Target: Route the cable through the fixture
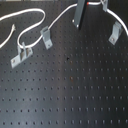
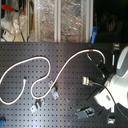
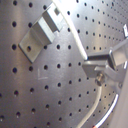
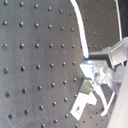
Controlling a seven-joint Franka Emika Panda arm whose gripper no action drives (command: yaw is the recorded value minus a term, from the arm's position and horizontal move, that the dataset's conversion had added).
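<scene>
Three grey metal pieces on a black perforated board (image 1: pixel 75 90) in the first exterior view: a low bracket with two posts (image 1: pixel 21 54) toward the first exterior view's left, a squat bent clip (image 1: pixel 46 36) just past the bracket, and, well apart toward the first exterior view's right, the tall slim upright tab (image 1: pixel 114 33) on its small foot.

Gripper (image 1: pixel 81 14) up at the far edge of the board, between bent clip and tab, dark and tilted. In the second wrist view, fingers (image 4: pixel 97 70) pressed together on the white cable (image 4: pixel 80 25), the cord running straight into the pinch. Same hold in the first wrist view.

Red band (image 2: pixel 90 51) on the cord close to the gripper in the second exterior view, a red spot (image 1: pixel 92 2) at the top edge of the first exterior view.

From the gripper, one stretch of cord dropping toward the first exterior view's left, past the bent clip, into loose loops on the board. Other stretch arcing toward the first exterior view's right and coming down close by the top of the tab. Touching the tab or only beside: cannot tell.

One pale grey clip (image 4: pixel 84 100) just beside the fingers in the second wrist view; which of the three, cannot tell.
</scene>
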